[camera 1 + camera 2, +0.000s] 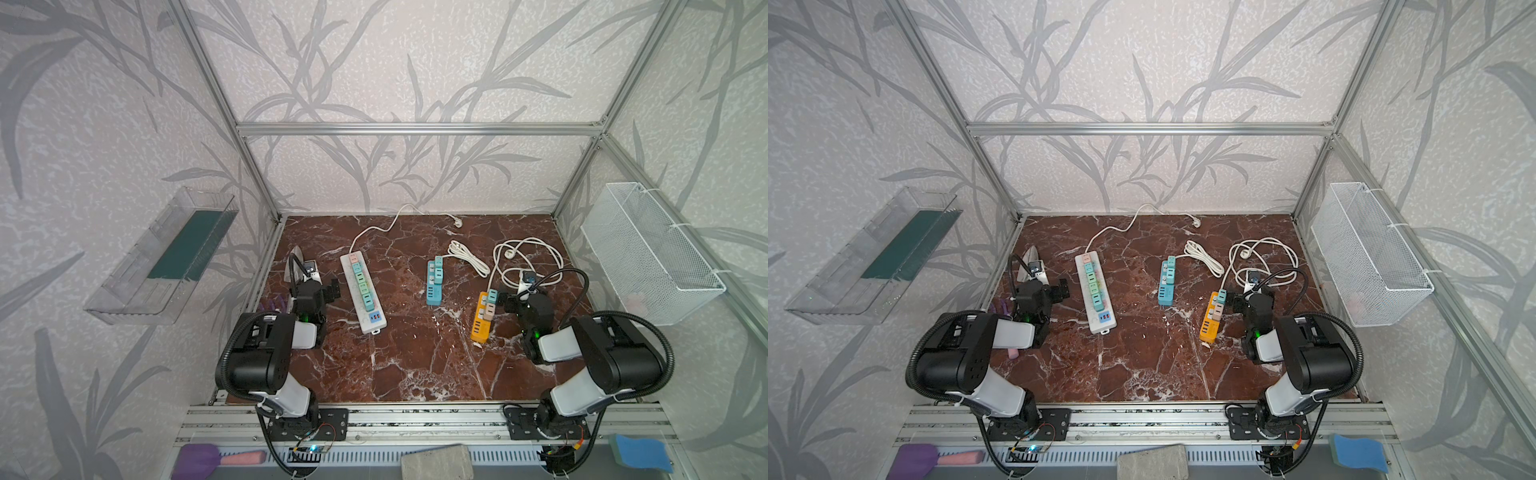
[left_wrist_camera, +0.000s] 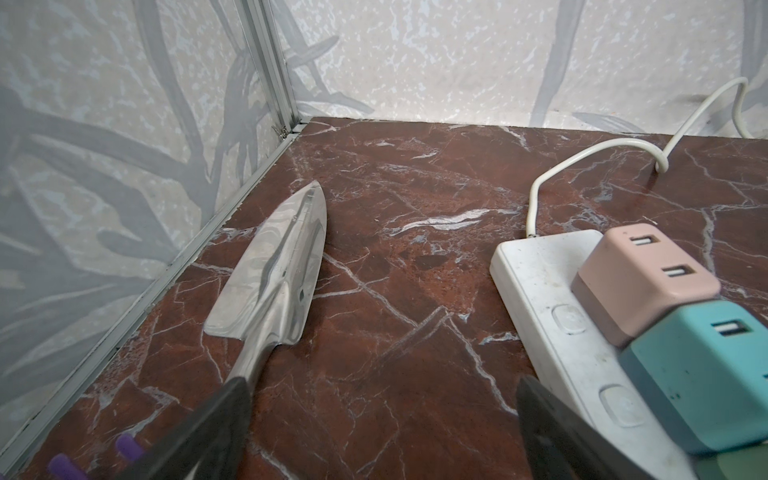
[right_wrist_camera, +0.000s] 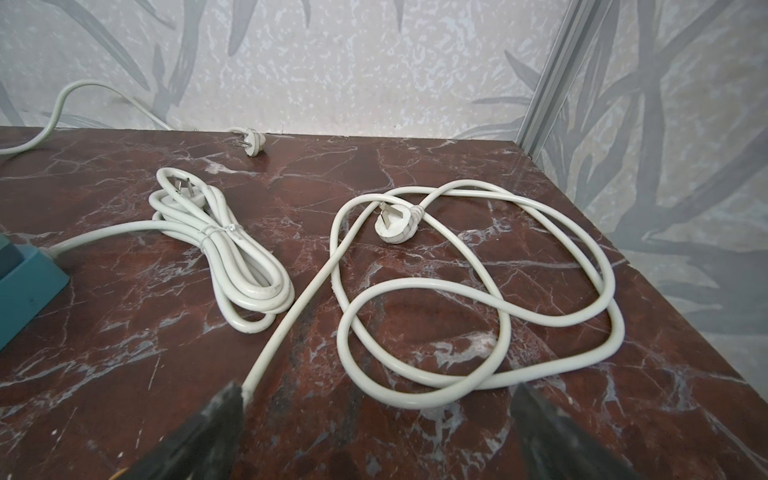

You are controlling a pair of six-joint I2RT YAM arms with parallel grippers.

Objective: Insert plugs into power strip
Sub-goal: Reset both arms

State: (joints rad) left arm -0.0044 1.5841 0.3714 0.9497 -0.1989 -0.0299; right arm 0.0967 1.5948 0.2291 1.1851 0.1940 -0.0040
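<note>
Bench edges: the bench (image 1: 415, 365) is closed by frame rails and papered walls at the back and both sides; the front rail carries the arm bases
Open room: the widest bare stretch is front and middle, between the arms; a narrower lane runs between the white power strip (image 1: 371, 326) and the blue power strip (image 1: 434, 296)
Plugs: a row of plugs (image 1: 360, 284) fills the white power strip; more sit on the blue one and on the yellow power strip (image 1: 480, 328)
Left gripper (image 2: 382, 415): released, jaws wide and empty, low between the trowel (image 2: 282, 266) and the white power strip
Right gripper (image 3: 380, 407): released and empty, just beside the yellow power strip's far end, above the loose cord (image 3: 478, 332)
Left wrist only: the trowel lies close along the left rail; a pink plug (image 2: 640, 274) touches a teal plug (image 2: 702, 365)
Right wrist only: the coiled cord (image 3: 224, 257) is tied
Top views only: a wire basket (image 1: 648, 257) and a clear tray (image 1: 166, 257) hang on the side walls
</note>
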